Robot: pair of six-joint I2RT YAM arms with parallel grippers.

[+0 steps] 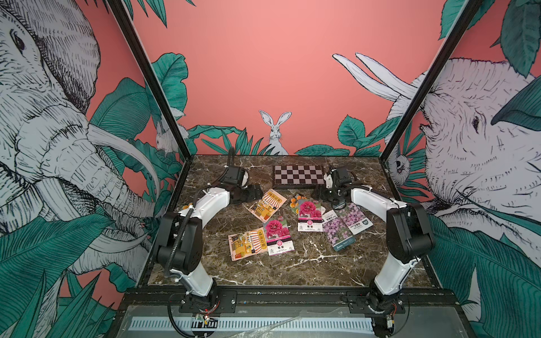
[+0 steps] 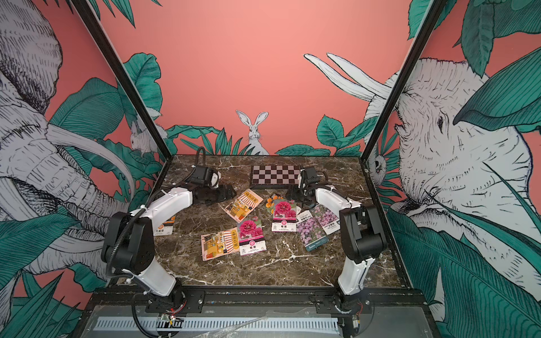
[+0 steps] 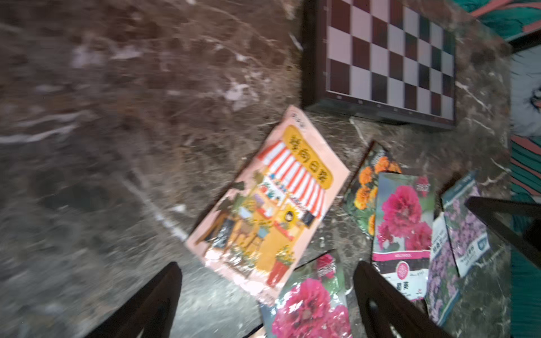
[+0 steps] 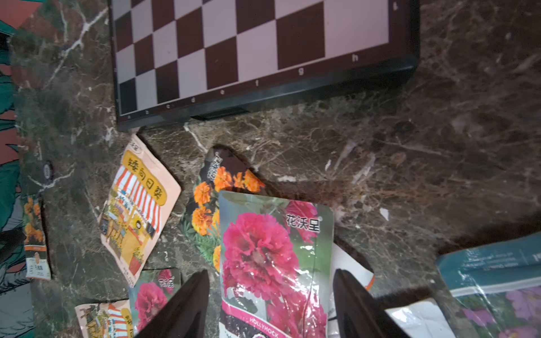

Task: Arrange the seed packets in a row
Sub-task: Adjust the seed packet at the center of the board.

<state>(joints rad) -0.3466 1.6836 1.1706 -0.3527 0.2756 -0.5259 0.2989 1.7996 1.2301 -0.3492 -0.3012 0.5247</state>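
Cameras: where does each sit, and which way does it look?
Both top views: side by side, high above the arms' bases, looking down at the table; both arms show.
Left wrist: on the left arm, looking past the open left tool at a shop packet.
Right wrist: likewise, past the right tool at a magenta packet.
Shared: all show the chequered board.

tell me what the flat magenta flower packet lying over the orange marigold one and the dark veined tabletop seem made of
Flat magenta flower packet: looks like glossy plastic film or laminated foil; white glare streaks and fine crinkles cross its print.
Dark veined tabletop: looks like polished marble, possibly a printed laminate; pale branching veins and a soft sheen show.
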